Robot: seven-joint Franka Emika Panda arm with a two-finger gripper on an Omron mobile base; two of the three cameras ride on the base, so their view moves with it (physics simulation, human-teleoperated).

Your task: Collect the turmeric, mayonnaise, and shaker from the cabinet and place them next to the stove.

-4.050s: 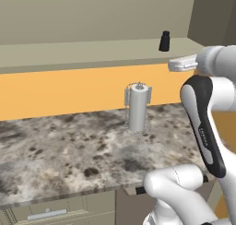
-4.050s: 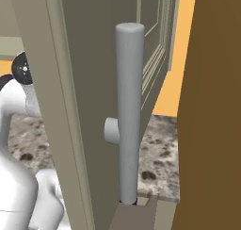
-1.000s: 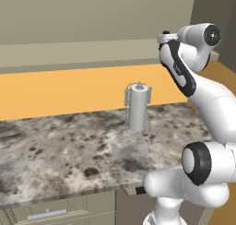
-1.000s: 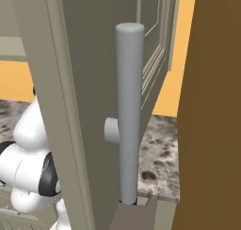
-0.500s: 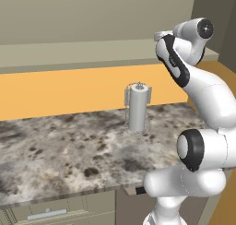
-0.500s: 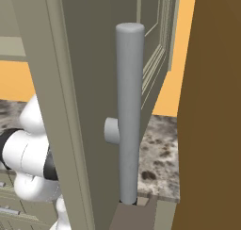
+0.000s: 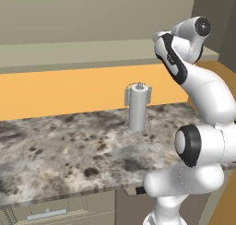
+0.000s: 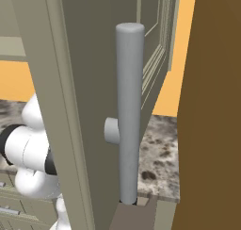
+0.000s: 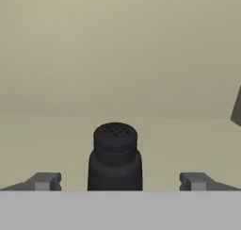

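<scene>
Reaching up from the base, the arm in the left base view bends its wrist over the cabinet shelf, above the paper-towel holder on the counter. Right base view: a door handle blocks the scene. Hand view: the shaker stands upright mid-shelf between the fingertips of the gripper, spread wide (evidently lined up to grasp). No lettering legible.

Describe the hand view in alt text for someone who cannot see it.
A small black shaker with a perforated top stands upright on the beige cabinet shelf, centred between the open end effector's two grey fingertips, neither touching it. The plain back wall rises behind.
</scene>
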